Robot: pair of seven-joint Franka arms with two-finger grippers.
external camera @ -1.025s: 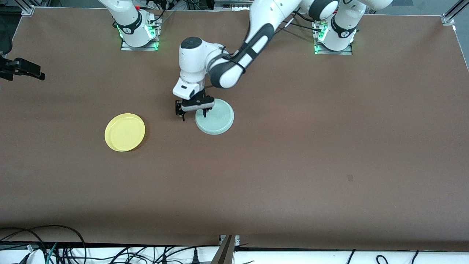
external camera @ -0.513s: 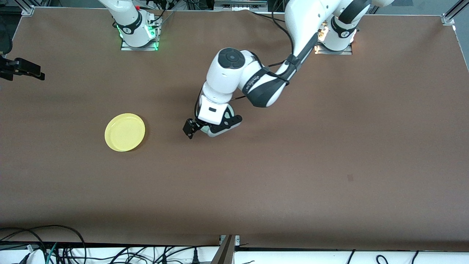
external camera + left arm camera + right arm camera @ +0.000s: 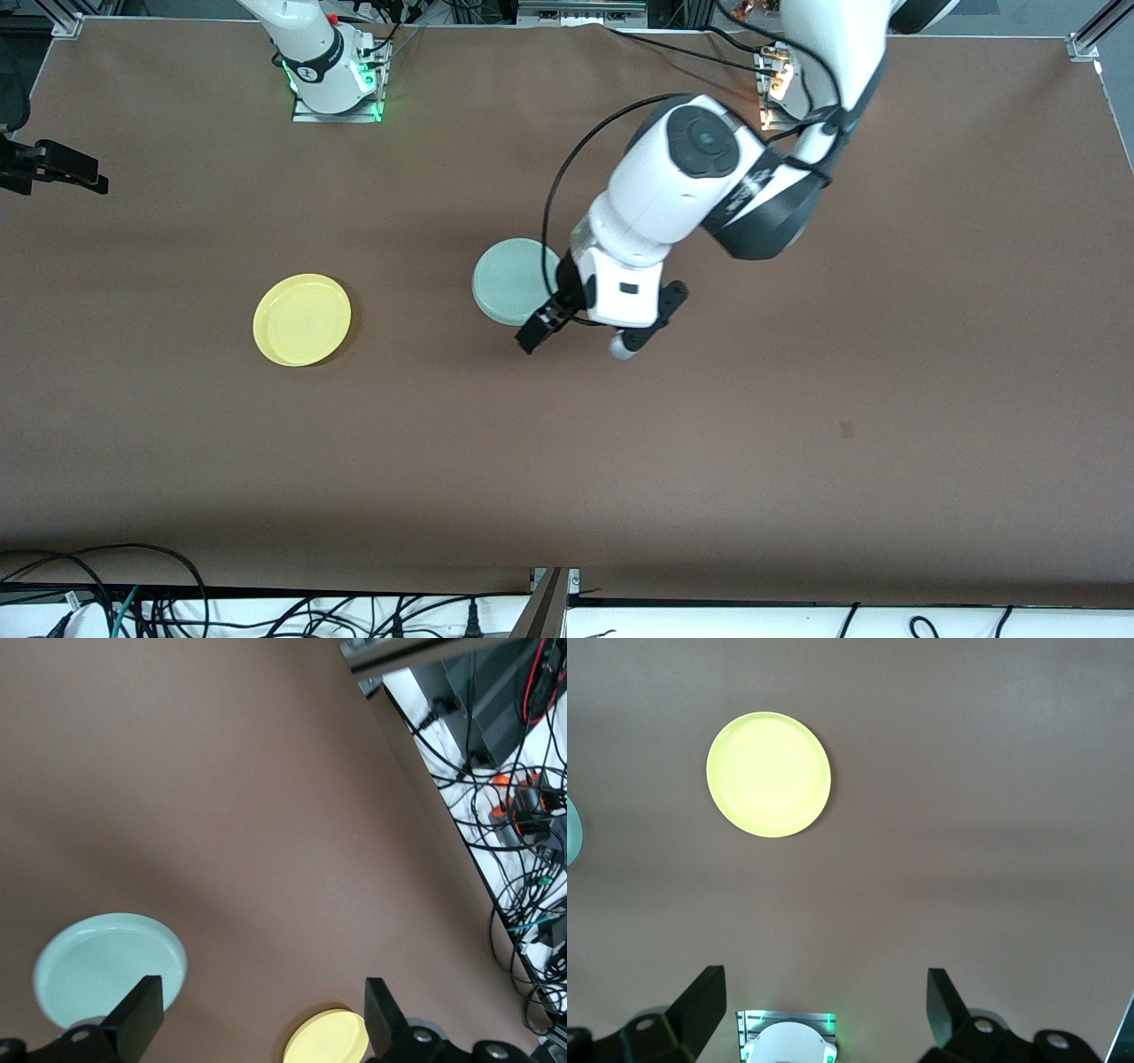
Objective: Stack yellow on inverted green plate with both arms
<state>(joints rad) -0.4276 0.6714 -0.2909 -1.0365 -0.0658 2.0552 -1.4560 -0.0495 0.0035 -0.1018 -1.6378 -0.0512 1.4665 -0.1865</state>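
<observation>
The worktop [image 3: 797, 443] carries 2 plates, well apart, both lying flat: the green plate [image 3: 514, 281] near the middle and the yellow plate [image 3: 301, 319] toward the right arm's end, slightly nearer to the front camera. The green plate shows a flat face with no raised rim visible around it, which suggests it lies upside down and serves as the base of the stack; the yellow plate lies rim up, so it is judged to be the item to lift and set on top. Neither plate touches an arm, and no stacking is done yet. The left arm [image 3: 709, 168] reaches from its base toward the middle of the worktop, elbow high and wrist bent downward. The left pincer [image 3: 576, 332] hangs above bare worktop just beside the green plate's edge; its fingers [image 3: 135, 1020] are spread wide and grip nothing, and the left wrist view shows both plates between and past them. The right arm [image 3: 310, 44] waits, with only its base and pincer visible in the front view. The right pincer [image 3: 824, 1010] sits high over the worktop, away from its own base, pointing down, its fingers [image 3: 700, 1001] spread and empty, with the yellow plate in clear sight below.
</observation>
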